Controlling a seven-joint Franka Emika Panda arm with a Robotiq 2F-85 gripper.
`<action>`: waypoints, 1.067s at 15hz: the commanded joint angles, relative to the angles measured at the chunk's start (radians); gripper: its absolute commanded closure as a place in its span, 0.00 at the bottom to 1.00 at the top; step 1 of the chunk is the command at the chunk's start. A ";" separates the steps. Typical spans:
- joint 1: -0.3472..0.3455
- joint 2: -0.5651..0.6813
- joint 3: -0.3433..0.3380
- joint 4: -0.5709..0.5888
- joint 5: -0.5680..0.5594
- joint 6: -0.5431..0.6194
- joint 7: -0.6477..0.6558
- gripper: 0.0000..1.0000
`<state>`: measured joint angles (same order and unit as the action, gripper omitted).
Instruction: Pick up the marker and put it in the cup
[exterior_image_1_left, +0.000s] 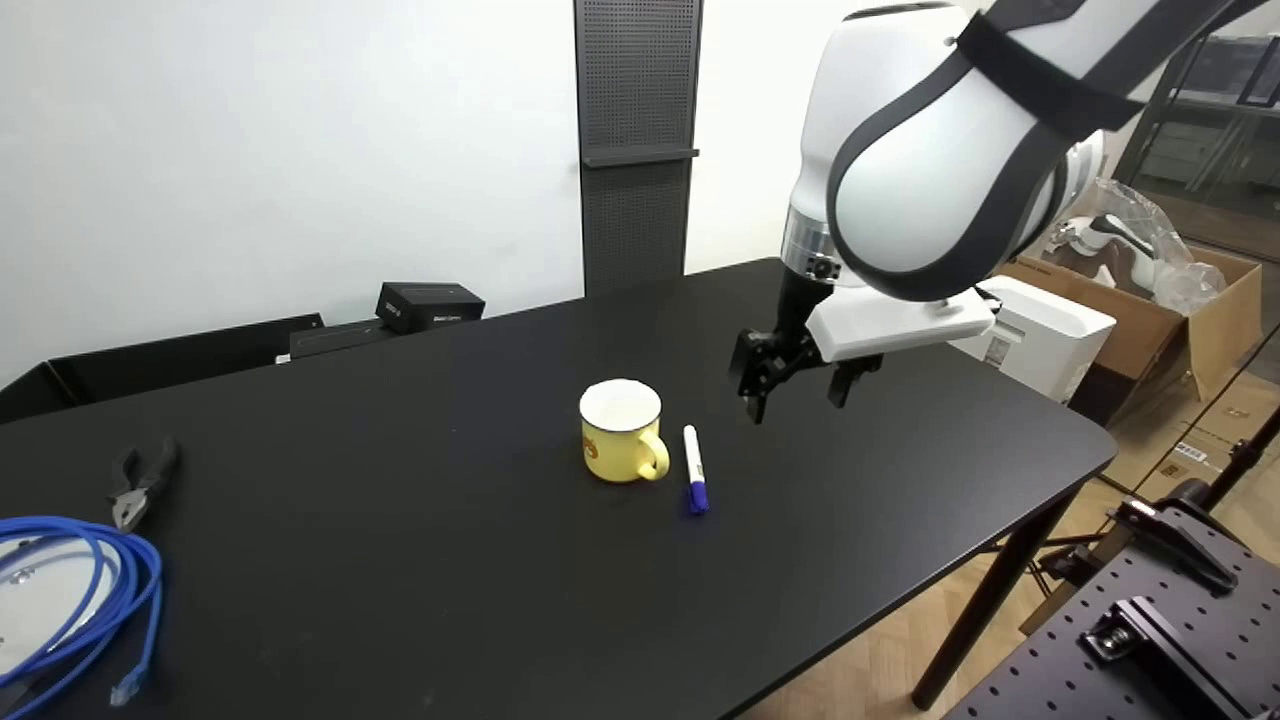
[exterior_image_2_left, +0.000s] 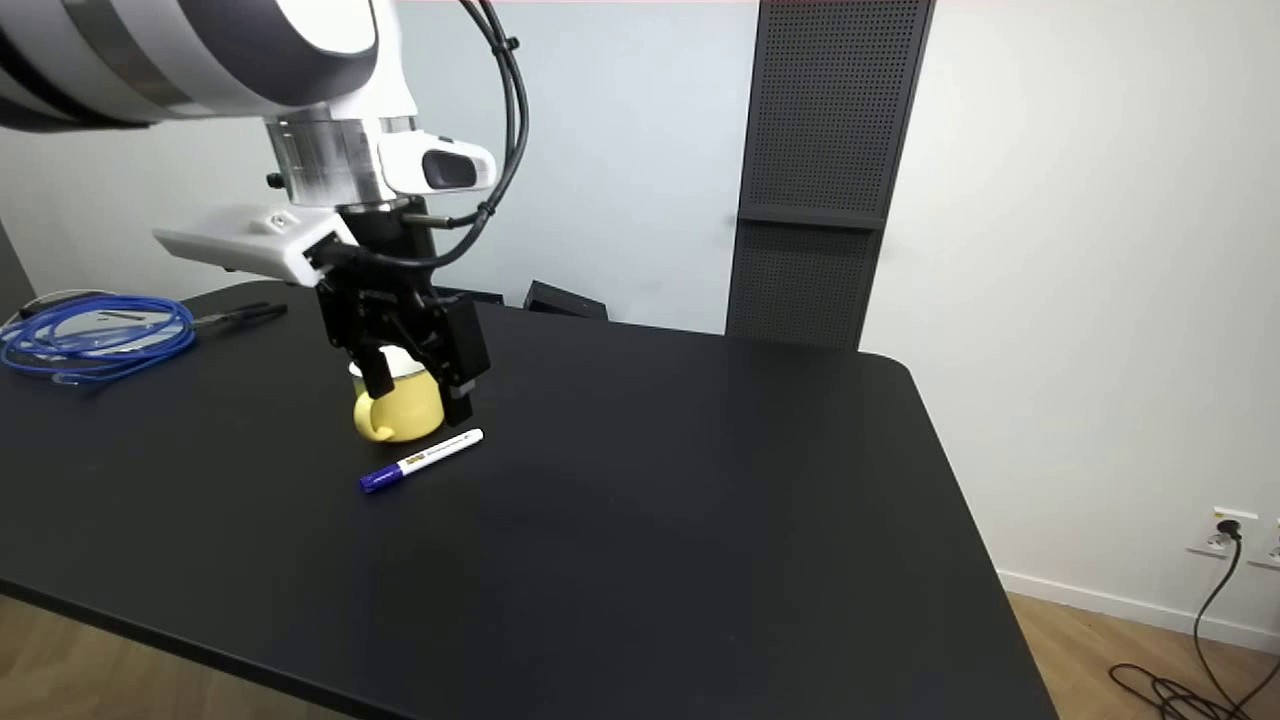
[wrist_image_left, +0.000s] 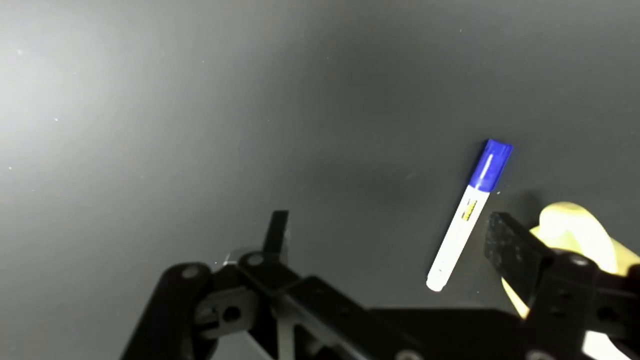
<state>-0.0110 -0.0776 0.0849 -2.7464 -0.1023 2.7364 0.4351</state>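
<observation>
White marker (wrist_image_left: 468, 215) lies below a spread pincer (wrist_image_left: 390, 219)

Blue-capped, it rests on the black worktop (exterior_image_2_left: 720, 520) just beside the yellow cup (exterior_image_1_left: 615, 445), a gap between them. The pincer hangs above, its jaws wide apart and empty; in the wrist view the marker shows between its tips, nearer the one overlapping the cup

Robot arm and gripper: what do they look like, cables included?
The arm is rounded, white and dark grey, with a silvery collar at its wrist end. Black cables curve down outside it. The gripper is black, with jointed linkages and short, blocky fingers; a flat white housing is mounted beside it.
</observation>
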 joint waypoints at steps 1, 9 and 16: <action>-0.019 0.103 0.004 0.053 -0.130 0.086 0.184 0.00; 0.039 0.286 -0.024 0.186 -0.381 0.113 0.495 0.00; 0.092 0.435 -0.041 0.292 -0.381 0.146 0.563 0.00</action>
<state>0.0557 0.2910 0.0644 -2.5122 -0.4702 2.8636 0.9402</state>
